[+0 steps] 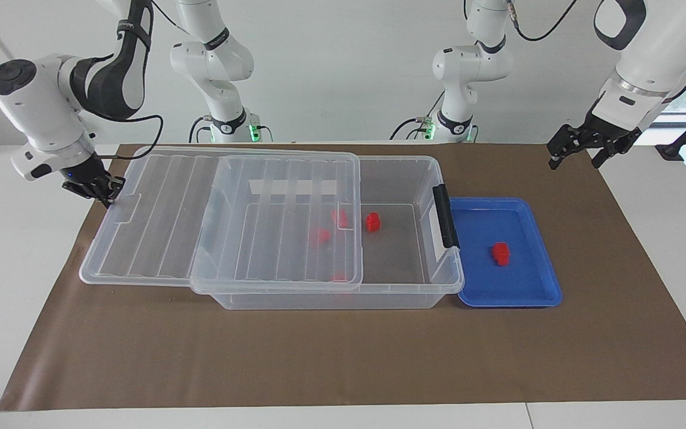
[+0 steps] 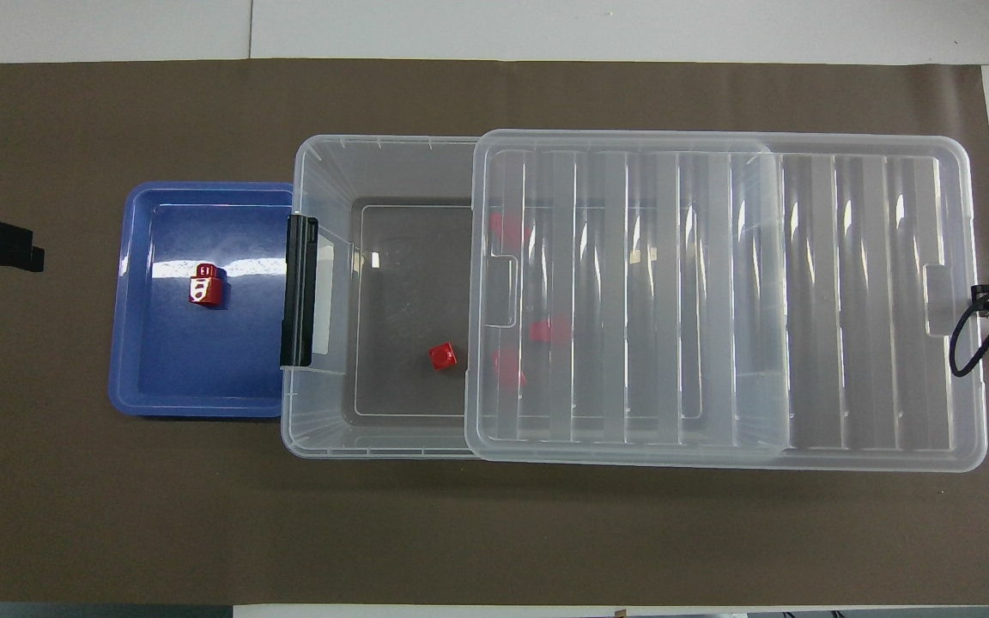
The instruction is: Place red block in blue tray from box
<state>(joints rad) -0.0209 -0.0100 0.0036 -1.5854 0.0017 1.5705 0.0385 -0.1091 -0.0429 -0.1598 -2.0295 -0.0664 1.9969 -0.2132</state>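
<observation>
Red and chunky, a small plastic block is seen lying in the shallow blue plastic tray beside the clear lidded box, judged light, rigid, best pinched across flat sides, while the left hand hangs spread open, the right hand unreadable.

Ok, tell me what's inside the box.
One red block lies uncovered on the box floor. Three more show blurred through the slid lid; anything else beneath cannot be made out.
</observation>
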